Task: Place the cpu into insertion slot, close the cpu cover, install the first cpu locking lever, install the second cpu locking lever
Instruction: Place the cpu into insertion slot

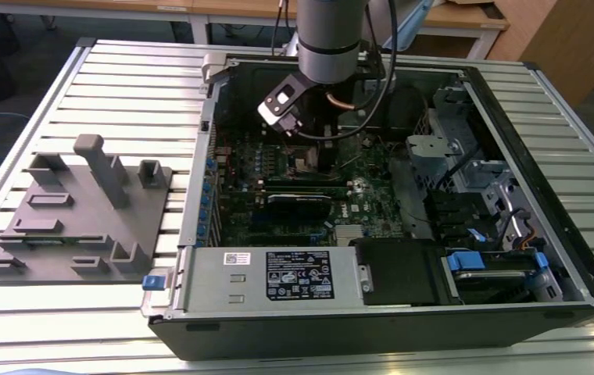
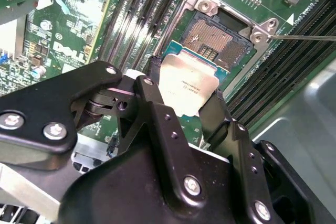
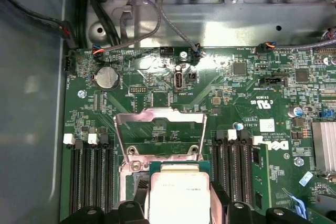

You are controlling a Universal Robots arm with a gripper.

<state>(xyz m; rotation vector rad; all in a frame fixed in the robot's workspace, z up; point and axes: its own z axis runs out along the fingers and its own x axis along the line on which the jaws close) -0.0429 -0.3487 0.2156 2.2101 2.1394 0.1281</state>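
A: What is held by the gripper (image 2: 185,97)?

B: The cpu (image 2: 188,82) is clamped between the two black fingers (image 2: 152,106), which are closed on its opposite edges. Its dull metal top is turned toward the camera in the second wrist view.

A: Where is the insertion slot found?

B: The insertion slot (image 2: 219,39) is seen just beyond the cpu, with its dark centre uncovered. The slot's near rim is overlapped by the chip's far edge, so the cpu is not seated. Whether the rim is touched cannot be told.

A: And the cpu cover?

B: In the first wrist view the cpu cover (image 3: 157,115) is seen raised open, just behind the chip, and green board is visible through its window. A thin wire lever (image 2: 304,38) is seen running out from the slot's corner over the memory slots (image 2: 299,64).

A: How is the wider scene laid out?

B: The arm (image 1: 328,35) is seen reaching down from the upper centre of the exterior view into the open computer case (image 1: 381,336). A grey power supply box (image 1: 276,273) is set along the case's lower edge. A grey fixture block (image 1: 78,226) is laid on the slatted table (image 1: 119,70) at the exterior view's left, beside the case.
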